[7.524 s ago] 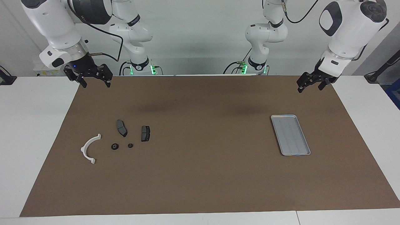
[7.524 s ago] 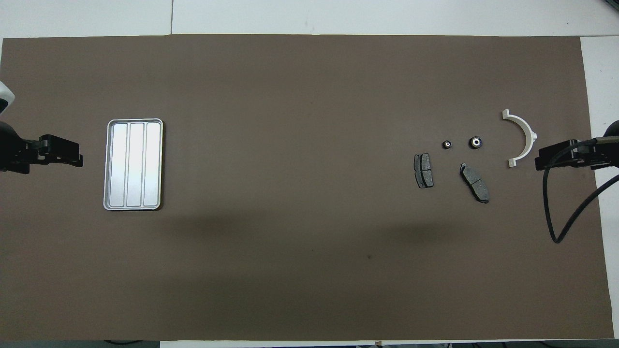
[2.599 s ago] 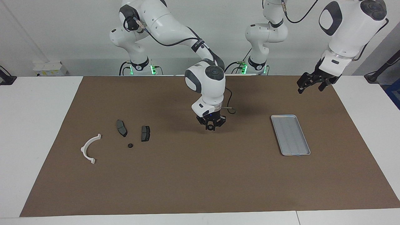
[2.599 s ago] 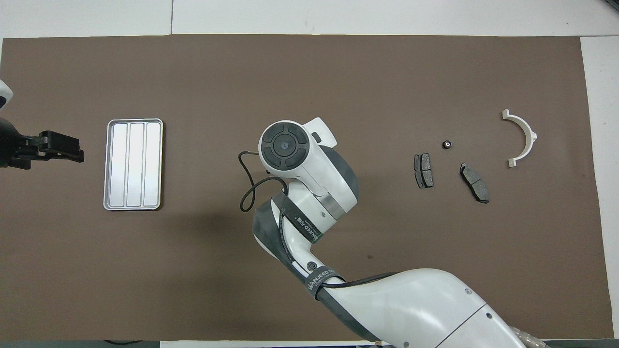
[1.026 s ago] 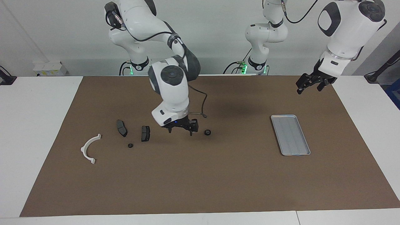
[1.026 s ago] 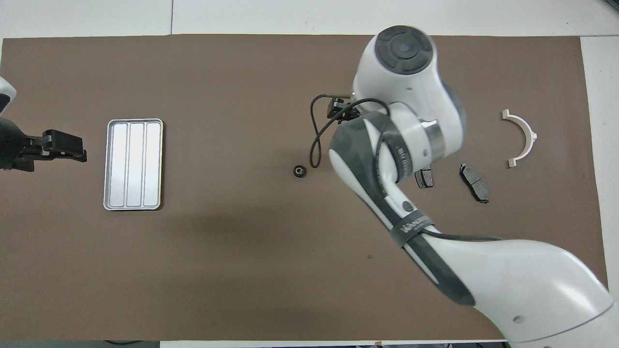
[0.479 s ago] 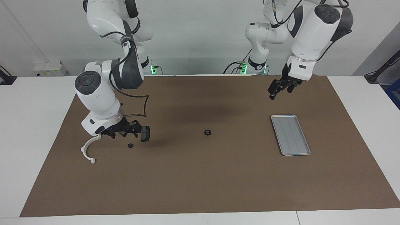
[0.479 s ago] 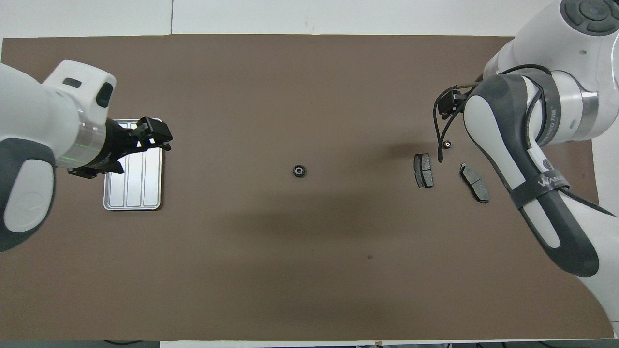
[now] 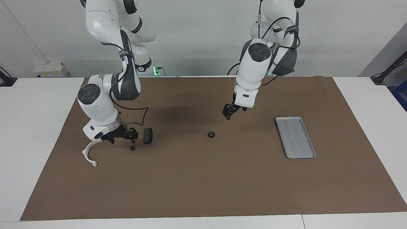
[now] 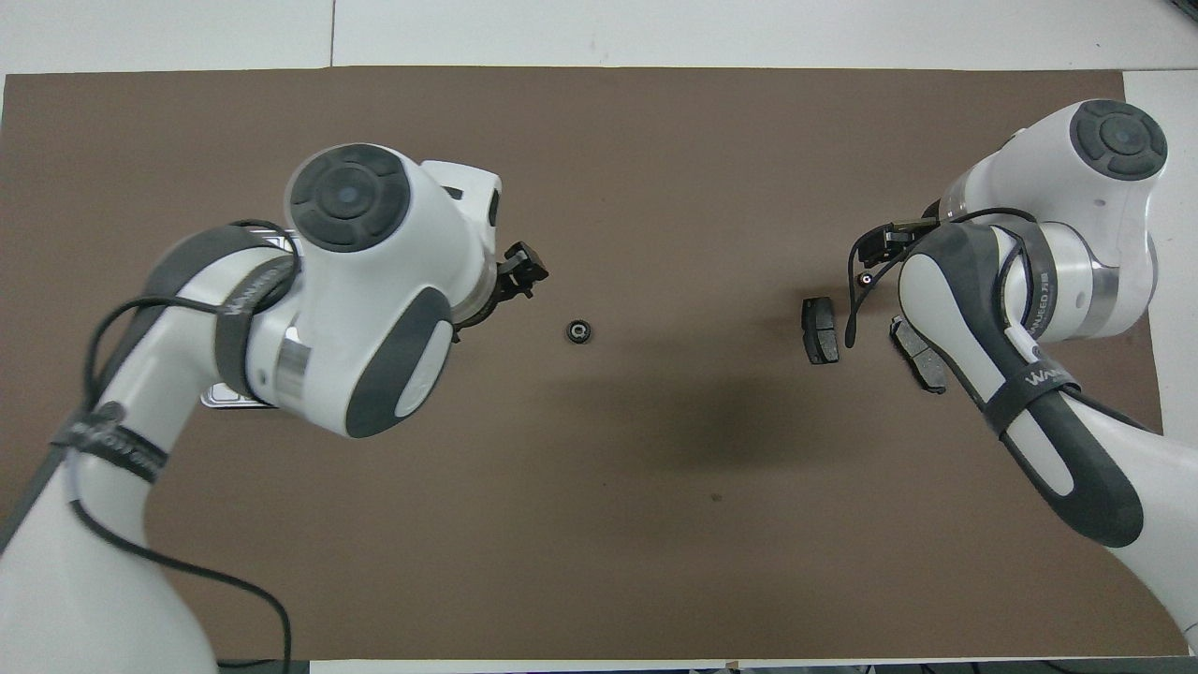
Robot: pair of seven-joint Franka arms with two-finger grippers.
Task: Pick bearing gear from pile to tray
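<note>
On the brown mat (image 9: 203,184) that covers the desk (image 9: 28,127), toward the right arm's end, lies a white curved piece (image 9: 90,152). The right gripper (image 9: 120,135) hangs low over the pile of small parts just beside that curved piece. Its fingers are spread apart and pinch nothing. In the facing view the gripper covers one of the dark brake pads. The view from above shows that brake pad (image 10: 922,358) peeking out from under the arm.

Just past the gripper lies the other brake pad (image 9: 147,135). A tiny black ring (image 9: 132,148) lies close by it on the mat, a bit farther from the robots.

Near the middle of the mat sits the small black gear (image 9: 211,135), all alone. It is well apart from the pile and well apart from the tray. Nothing touches it.

The left gripper (image 9: 229,112) hangs in the air over the mat, near the gear but not down on it. Its fingers are spread apart too, and there is nothing between them.

Toward the left arm's end lies the flat silver tray (image 9: 295,137). In the view from above the left arm hides most of it.
</note>
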